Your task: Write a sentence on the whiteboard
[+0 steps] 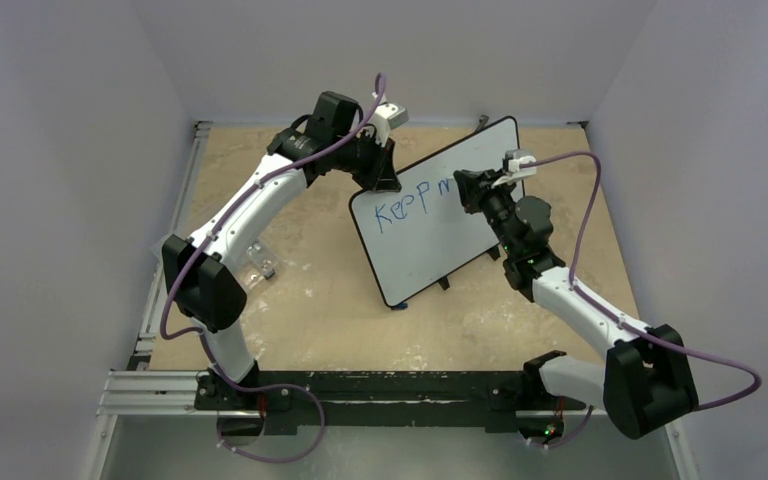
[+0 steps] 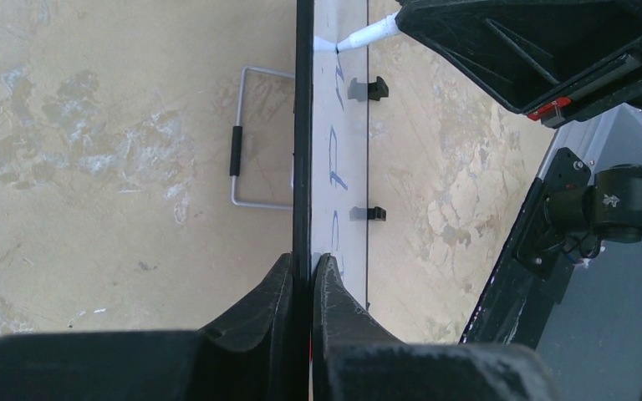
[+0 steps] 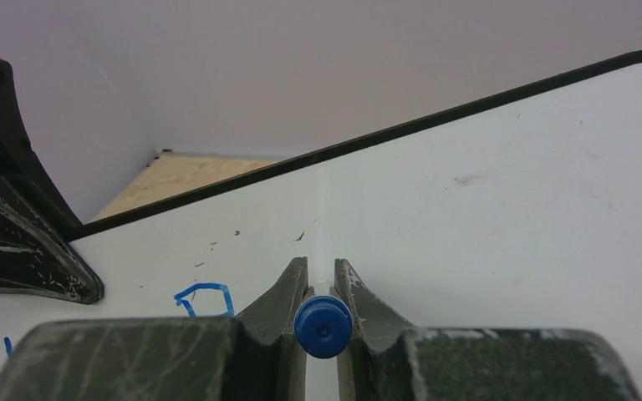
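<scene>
**Whiteboard** (image 1: 430,250): stands tilted on its long lower edge, mid-counter (image 1: 310,300), with the writing face toward the arm bases.

**Sentence** (image 1: 415,200): blue letters across the upper part of the face. The top view reads "Keep m".

**Left end effector** (image 1: 384,176): closed on the whiteboard's upper left edge.
- The top view gives only its black body at the rim.
- The left wrist view shows both fingers (image 2: 288,292) pinched on the thin black rim, with the board seen edge-on.

**Right end effector** (image 1: 467,188): closed on a marker (image 3: 323,327), at the board face beside the last letter.
- The right wrist view shows the marker's round blue end between the fingers, with white board beyond.
- The top view hides the marker under the wrist.
- The left wrist view alone shows its white nose, tip touching the face.

**Clearest in the left wrist view:**
- A wire stand (image 2: 236,150) with a black sleeve, on the board's back side.
- Two small black feet (image 2: 376,88) on the face side.

**Hard to make out:**
- From the left wrist the letters are foreshortened and unreadable.
- From the right wrist only two blue letter fragments show, and the finger bodies cover the rest.
- A small clear item (image 1: 260,262) lies on the counter left of the board, and what it is cannot be told.
</scene>
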